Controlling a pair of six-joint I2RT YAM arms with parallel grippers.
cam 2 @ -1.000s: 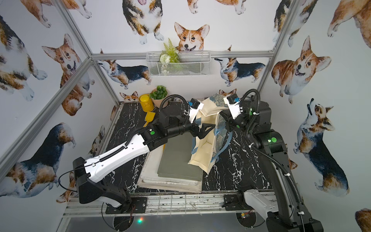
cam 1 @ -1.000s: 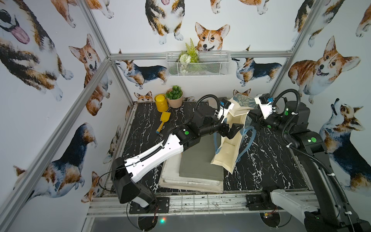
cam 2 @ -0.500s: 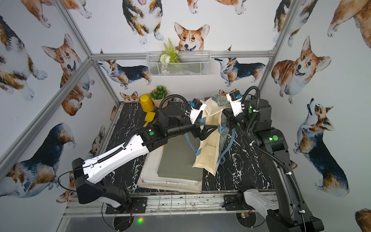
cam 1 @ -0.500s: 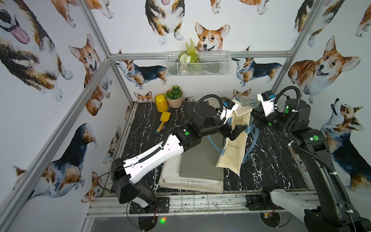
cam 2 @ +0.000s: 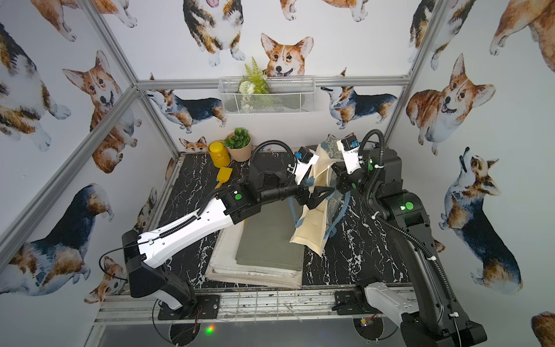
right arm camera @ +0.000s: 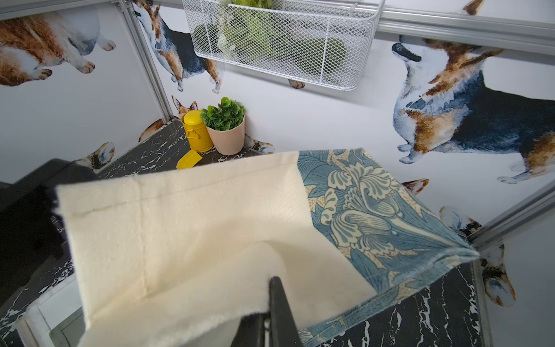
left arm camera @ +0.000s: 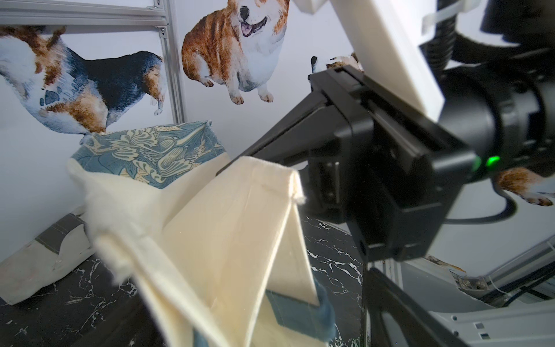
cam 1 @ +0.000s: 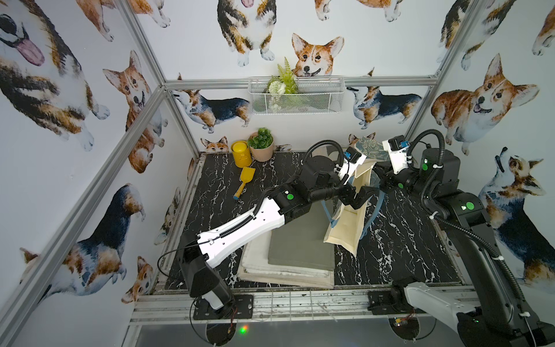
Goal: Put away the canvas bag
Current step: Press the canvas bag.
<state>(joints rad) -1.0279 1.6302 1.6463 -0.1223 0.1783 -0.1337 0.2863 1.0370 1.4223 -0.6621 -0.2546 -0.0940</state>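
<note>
Your right gripper (cam 1: pixel 382 184) is clamped on the top hem of the cream canvas bag with the blue floral panel (cam 1: pixel 347 229), which hangs right of centre over the black marble tabletop (cam 1: pixel 399 240). Your left gripper (cam 1: pixel 359 198) is spread wide at the bag's mouth, closed on nothing. Just left lies a folded grey-green cloth (cam 1: pixel 300 243) on stacked cream cloths (cam 1: pixel 255 258). A white wire mesh basket (cam 1: pixel 318 99) hangs on the far wall.

The black marbled tabletop (cam 1: pixel 399 255) carries a yellow canister (cam 1: pixel 239 153) and potted plant (cam 1: pixel 262 147) far left, a yellow scoop (cam 1: pixel 244 180) just nearer, and folded cloths (cam 1: pixel 288 261) stacked near centre.
</note>
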